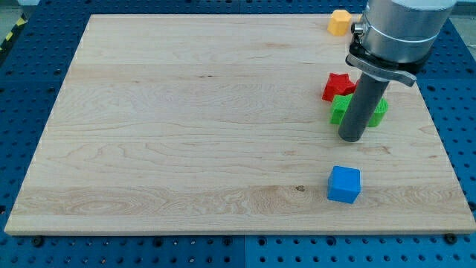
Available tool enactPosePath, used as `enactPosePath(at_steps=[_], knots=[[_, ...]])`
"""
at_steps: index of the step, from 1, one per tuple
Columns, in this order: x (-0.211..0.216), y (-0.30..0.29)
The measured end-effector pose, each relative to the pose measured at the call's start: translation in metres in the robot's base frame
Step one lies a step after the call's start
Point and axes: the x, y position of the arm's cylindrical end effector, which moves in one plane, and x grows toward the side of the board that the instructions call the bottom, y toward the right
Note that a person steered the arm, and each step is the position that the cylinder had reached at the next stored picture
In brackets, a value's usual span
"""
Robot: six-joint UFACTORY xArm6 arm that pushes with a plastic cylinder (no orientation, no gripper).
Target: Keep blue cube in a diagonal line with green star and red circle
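Observation:
The blue cube (pixel 343 184) lies near the board's lower right. A green block (pixel 341 109), star-like as far as it shows, lies above it at the view's right, partly hidden behind my rod. A red block (pixel 337 85) touches the green one from above; its outline looks jagged, not round. My tip (pixel 351 138) rests on the board just below the green block and about a cube's width above the blue cube, touching neither that I can tell.
A yellow-orange block (pixel 340 22) sits at the board's top right edge. The wooden board (pixel 186 126) lies on a blue perforated table. The arm's grey body fills the view's top right corner.

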Motion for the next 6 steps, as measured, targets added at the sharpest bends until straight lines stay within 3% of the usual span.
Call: enactPosePath(at_steps=[4, 6], knots=[[0.016, 0.0], [0.053, 0.046]])
